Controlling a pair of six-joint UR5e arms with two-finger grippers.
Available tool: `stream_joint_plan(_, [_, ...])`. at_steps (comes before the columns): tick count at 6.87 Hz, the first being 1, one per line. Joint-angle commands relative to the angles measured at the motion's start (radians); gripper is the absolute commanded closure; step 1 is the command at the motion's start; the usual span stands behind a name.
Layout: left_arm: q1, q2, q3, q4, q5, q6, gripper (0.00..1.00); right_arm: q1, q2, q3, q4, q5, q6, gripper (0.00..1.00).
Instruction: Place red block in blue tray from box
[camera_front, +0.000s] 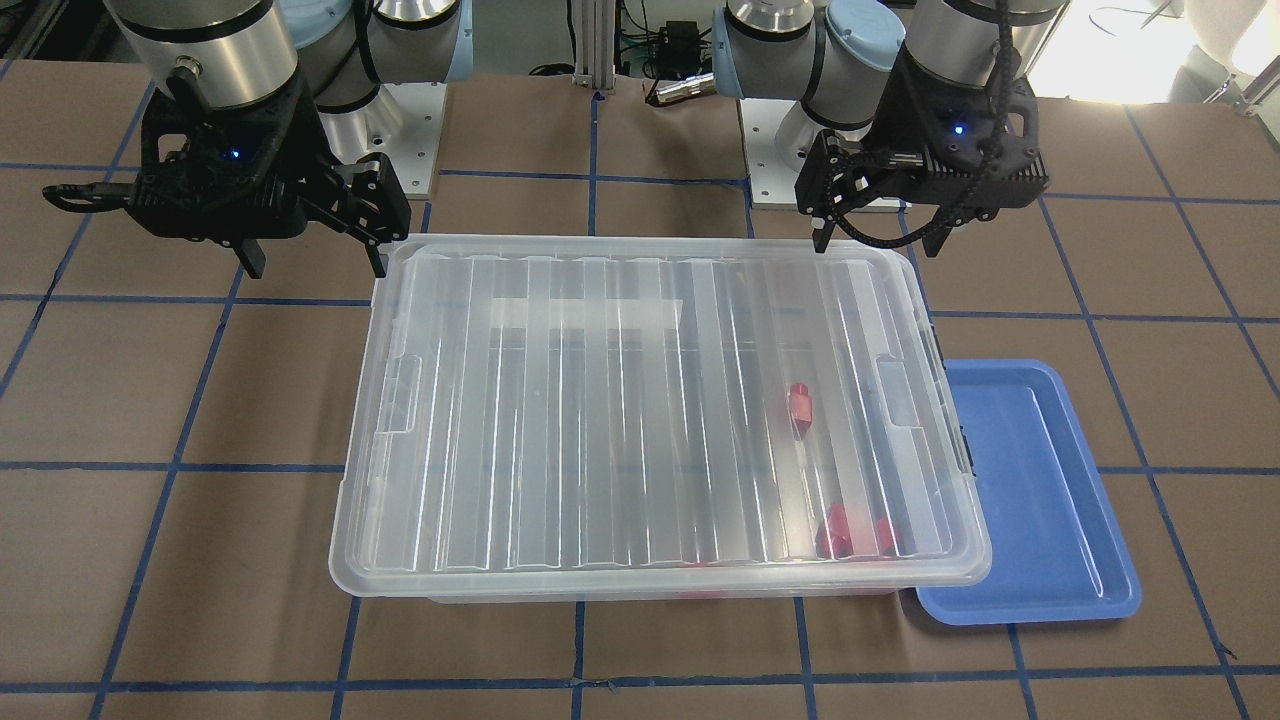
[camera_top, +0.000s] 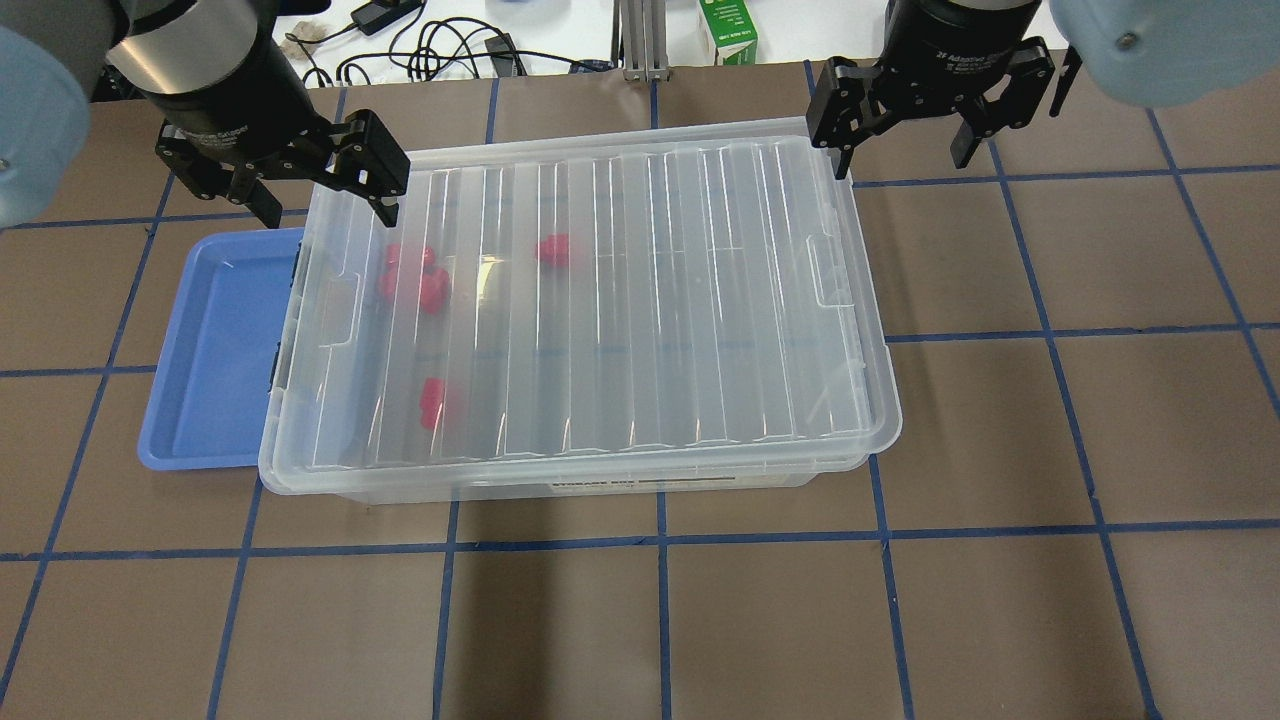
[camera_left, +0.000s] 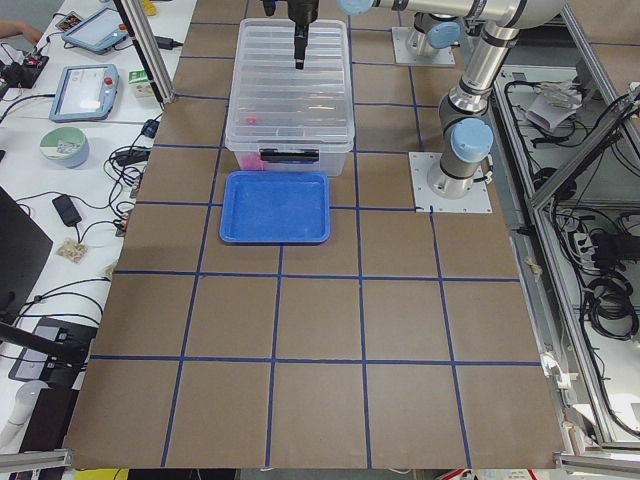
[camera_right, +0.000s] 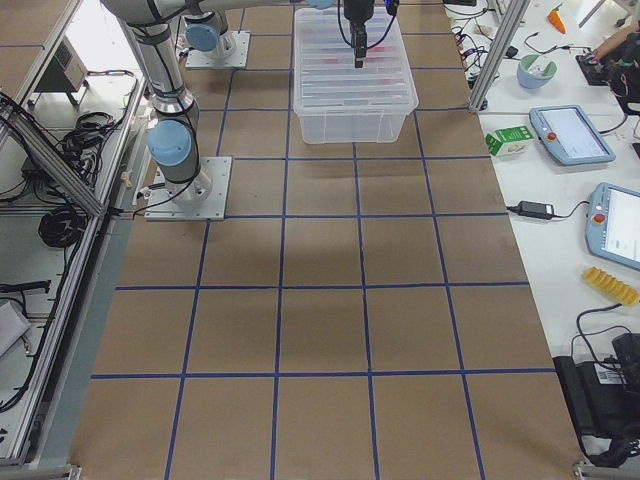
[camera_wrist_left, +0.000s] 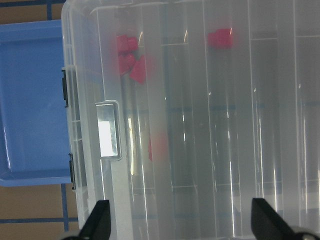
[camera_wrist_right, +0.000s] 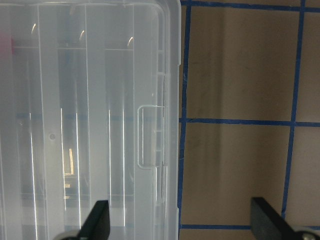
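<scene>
The box (camera_top: 700, 300) is a large clear bin with its ribbed lid shut, mid-table. Several red pieces show blurred through the lid. A lone red block (camera_top: 432, 400) with a narrow stub (camera_front: 800, 408) lies near the box's left end, and a cluster (camera_top: 410, 280) lies beyond it. The blue tray (camera_top: 210, 350) is empty and sits against the box's left end (camera_front: 1030, 490). My left gripper (camera_top: 325, 205) hovers open above the lid's left end (camera_wrist_left: 182, 227). My right gripper (camera_top: 903, 160) hovers open above the lid's right end (camera_wrist_right: 185, 227).
A further red piece (camera_top: 552, 250) lies near the box's far wall. Dark latches (camera_wrist_left: 65, 87) hold the lid on the tray side. A green carton (camera_top: 727, 30) and cables lie beyond the table's far edge. Brown table with blue tape lines surrounds the box.
</scene>
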Motion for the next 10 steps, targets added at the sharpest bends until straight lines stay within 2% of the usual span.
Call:
stream_joint_plan(1, [0.0, 0.0, 0.0, 0.0, 0.0, 0.0, 0.0, -0.039, 0.031, 0.125, -0.039, 0.013, -0.003, 0.0])
stream_joint_plan(2, [0.0, 0.0, 0.0, 0.0, 0.0, 0.0, 0.0, -0.042, 0.059, 0.219, -0.198, -0.006, -0.003, 0.0])
stream_joint_plan(4, [0.0, 0.0, 0.0, 0.0, 0.0, 0.0, 0.0, -0.044, 0.086, 0.331, -0.365, -0.003, -0.004, 0.0])
stream_joint_plan(6, [-0.002, 0.0, -0.001, 0.0, -0.002, 0.0, 0.0, -0.055, 0.099, 0.338, -0.38, -0.007, -0.012, 0.0])
stream_joint_plan(7, [0.0, 0.0, -0.001, 0.0, -0.002, 0.001, 0.0, -0.067, 0.099, 0.335, -0.381, -0.042, -0.042, 0.0])
stream_joint_plan(8, [0.0, -0.002, -0.001, 0.0, -0.002, 0.0, 0.0, -0.093, 0.097, 0.331, -0.38, -0.117, -0.078, 0.0])
stream_joint_plan(10, [-0.002, -0.002, -0.001, 0.0, -0.002, 0.0, 0.0, -0.162, 0.091, 0.336, -0.373, -0.125, -0.141, 0.0])
